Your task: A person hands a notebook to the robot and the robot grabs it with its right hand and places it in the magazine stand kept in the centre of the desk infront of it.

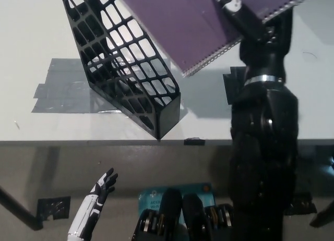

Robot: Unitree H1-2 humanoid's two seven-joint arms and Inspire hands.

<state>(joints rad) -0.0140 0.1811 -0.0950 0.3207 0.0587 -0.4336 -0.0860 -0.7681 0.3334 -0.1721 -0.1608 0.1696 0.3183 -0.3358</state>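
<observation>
A purple spiral-bound notebook hangs tilted at the top of the head view, its lower corner over the right side of the black lattice magazine stand. My black right hand is shut on the notebook near its spiral edge, and the black arm runs down the right side of the picture. The stand sits on the white desk, leaning toward the front edge. My white left hand rests low at the lower left, below the desk edge, fingers apart and holding nothing.
Grey tape patches lie under and left of the stand. A black square mark on the desk is partly hidden by my right arm. A small black piece sits at the desk's front edge.
</observation>
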